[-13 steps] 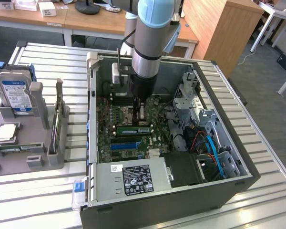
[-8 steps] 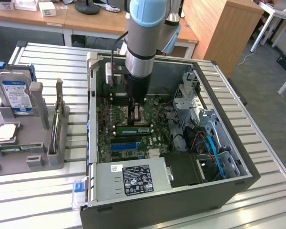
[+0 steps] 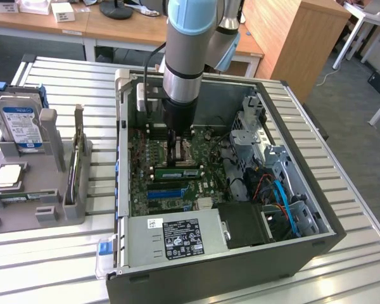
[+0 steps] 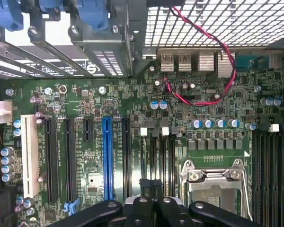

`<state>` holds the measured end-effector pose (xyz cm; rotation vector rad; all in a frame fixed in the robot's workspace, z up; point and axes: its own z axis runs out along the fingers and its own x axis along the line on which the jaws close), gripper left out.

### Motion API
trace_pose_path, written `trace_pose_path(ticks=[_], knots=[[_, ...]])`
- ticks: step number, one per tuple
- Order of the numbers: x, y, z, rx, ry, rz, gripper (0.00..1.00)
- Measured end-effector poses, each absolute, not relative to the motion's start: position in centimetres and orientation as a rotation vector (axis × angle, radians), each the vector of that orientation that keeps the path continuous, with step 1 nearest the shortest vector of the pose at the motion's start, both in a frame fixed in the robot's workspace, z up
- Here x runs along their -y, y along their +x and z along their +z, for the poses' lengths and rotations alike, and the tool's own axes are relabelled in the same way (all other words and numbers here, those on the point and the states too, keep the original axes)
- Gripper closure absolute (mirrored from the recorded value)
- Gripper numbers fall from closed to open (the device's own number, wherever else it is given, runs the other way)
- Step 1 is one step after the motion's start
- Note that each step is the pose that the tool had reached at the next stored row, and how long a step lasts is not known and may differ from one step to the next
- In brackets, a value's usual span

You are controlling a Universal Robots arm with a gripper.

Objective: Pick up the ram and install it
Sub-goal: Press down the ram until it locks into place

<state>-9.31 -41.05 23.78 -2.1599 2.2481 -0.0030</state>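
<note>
Gripper down inside the open computer case, jaws closed

Nearest, the black steel case [image 3: 196, 269] lies open on the slatted metal desk [image 3: 50, 253], holding a labelled silver power supply [image 3: 177, 237] and a green motherboard [image 3: 177, 183]. The ram [image 3: 177, 171], a thin green stick, sits seated on that board just below the gripper [image 3: 177, 152], whose jaws are drawn together, apart from it. At the exterior view's left, a grey holder [image 3: 38, 183] carries a hard drive [image 3: 20, 126]. Beyond stand wooden tables [image 3: 82, 25].

Gripper [image 3: 179, 149] shut, down inside PC case [image 3: 316, 209], ram [image 3: 177, 172] seated below.
</note>
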Motion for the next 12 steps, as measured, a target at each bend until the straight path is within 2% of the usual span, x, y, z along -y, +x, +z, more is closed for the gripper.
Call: trace_pose_path(ticks=[12], knots=[[41.05,-9.33,23.29,-2.248,-2.16,-0.003,0.89]])
